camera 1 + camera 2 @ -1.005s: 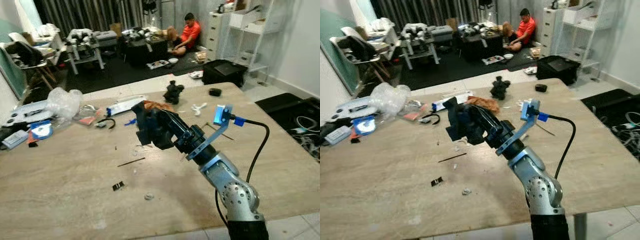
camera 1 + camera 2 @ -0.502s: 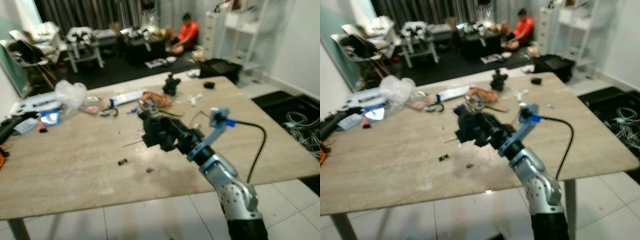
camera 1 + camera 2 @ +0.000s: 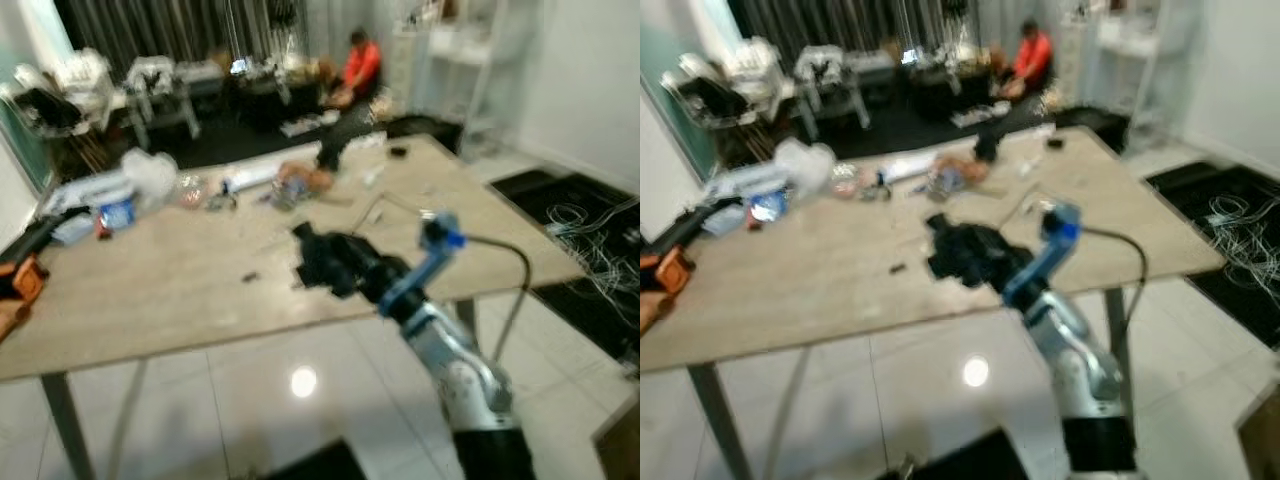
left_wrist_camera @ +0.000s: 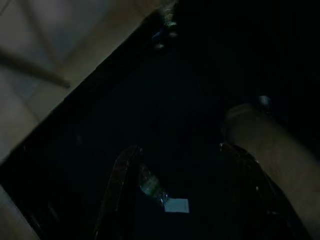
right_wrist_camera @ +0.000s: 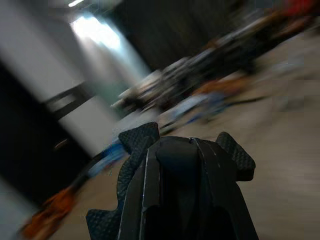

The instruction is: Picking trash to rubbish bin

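Observation:
My right gripper (image 3: 318,266) is held out in front of me above the near edge of the wooden table (image 3: 150,290), shut on a dark, crumpled black piece of trash (image 5: 176,159). The wrist view shows that piece wedged between the two black fingers (image 5: 138,139). More litter lies at the table's far side: a clear plastic bag (image 3: 150,172), an orange-brown crumpled scrap (image 3: 300,178) and a black lump (image 3: 330,155). My left gripper (image 4: 180,180) hangs over a dark black-lined space holding small bits of waste (image 4: 175,205); its fingers look apart.
White tiled floor (image 3: 230,400) lies between me and the table. A dark shape (image 3: 970,460) sits at the floor's near edge. Cables (image 3: 590,220) sprawl on the right. A person in an orange shirt (image 3: 360,65) sits at the back among cluttered furniture. An orange object (image 3: 20,280) rests at the left.
The whole view has pulled back from the table and blurred, so the table's near edge, legs and floor now show. The right gripper still holds the black piece.

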